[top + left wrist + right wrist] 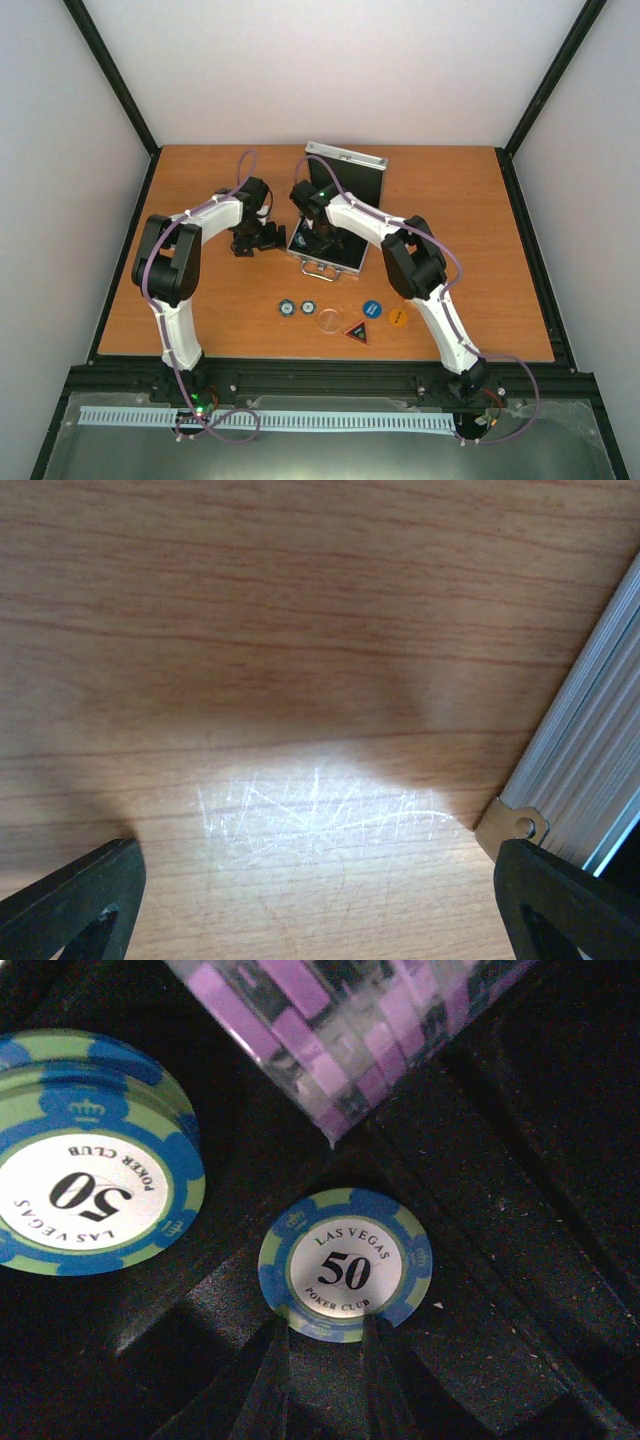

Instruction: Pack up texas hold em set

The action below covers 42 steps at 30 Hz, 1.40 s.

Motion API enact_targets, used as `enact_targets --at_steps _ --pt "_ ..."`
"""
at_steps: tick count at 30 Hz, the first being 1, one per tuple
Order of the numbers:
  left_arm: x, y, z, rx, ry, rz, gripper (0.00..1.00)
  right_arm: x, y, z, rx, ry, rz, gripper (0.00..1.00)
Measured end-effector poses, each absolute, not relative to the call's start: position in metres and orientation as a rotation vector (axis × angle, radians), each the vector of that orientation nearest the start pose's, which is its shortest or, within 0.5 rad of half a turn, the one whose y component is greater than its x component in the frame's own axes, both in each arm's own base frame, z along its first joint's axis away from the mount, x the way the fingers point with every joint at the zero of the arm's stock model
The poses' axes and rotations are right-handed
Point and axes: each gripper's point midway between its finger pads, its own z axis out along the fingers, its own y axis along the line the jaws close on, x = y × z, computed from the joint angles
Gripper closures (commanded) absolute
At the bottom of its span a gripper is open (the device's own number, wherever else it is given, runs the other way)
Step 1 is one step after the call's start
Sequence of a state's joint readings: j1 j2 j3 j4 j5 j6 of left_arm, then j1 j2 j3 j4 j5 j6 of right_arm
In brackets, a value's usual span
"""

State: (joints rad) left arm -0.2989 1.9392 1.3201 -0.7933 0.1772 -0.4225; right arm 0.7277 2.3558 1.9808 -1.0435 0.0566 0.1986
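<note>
The right pincer (327, 1338) is down inside the open case (335, 264), its jaws drawn close together with the tips at the lower rim of a blue-and-green 50 chip (345, 1265). Whether they actually pinch that rim or only rest against it cannot be told from the wrist view. The chip lies face up on the black lining (520, 1290), apart from the stack of like chips (90, 1190) to its left and just below a wrapped roll of purple chips (340, 1030). The step in hand looks like settling this chip into the case. To do it well, I would bring it toward the matching stack with small moves, keep the tips clear of the purple roll, and lift straight up so nothing tips over. The left pincer (320, 890) is spread wide with nothing between its fingers (70, 900), low over the bare counter (450, 200) just beside the case's aluminium edge. It would do best to wait there, out of the way. Two chips (297, 308), a clear disc (329, 321), a triangular button (357, 330) and two round buttons (385, 312) lie on the counter in front of the case, not yet packed.
</note>
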Motion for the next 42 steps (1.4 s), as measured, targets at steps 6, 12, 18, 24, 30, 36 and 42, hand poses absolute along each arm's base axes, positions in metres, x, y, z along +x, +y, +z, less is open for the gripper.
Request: enact_targets --at_steps 6,12,18,24,30,36,42 --pt "0.362 -0.143 0.026 -0.167 3.033 -0.338 0.01 0.375 0.320 0.025 -0.775 2.872 0.005 0.80" --pt "0.362 -0.143 0.026 -0.167 3.033 -0.339 0.01 0.379 0.313 0.025 -0.755 2.857 -0.064 0.57" --pt "0.362 -0.143 0.027 -0.166 3.034 -0.338 0.01 0.384 0.306 0.027 -0.737 2.856 -0.093 0.42" --pt "0.362 -0.143 0.027 -0.166 3.034 -0.339 0.01 0.385 0.308 0.028 -0.734 2.857 -0.070 0.39" --pt "0.362 -0.143 0.027 -0.166 3.035 -0.338 0.01 0.390 0.318 0.035 -0.724 2.844 0.007 0.39" --pt "0.362 -0.143 0.027 -0.166 3.035 -0.338 0.01 0.392 0.318 0.037 -0.706 2.852 0.052 0.38" --pt "0.362 -0.143 0.027 -0.168 3.037 -0.339 0.01 0.400 0.321 0.043 -0.688 2.841 0.095 0.38"
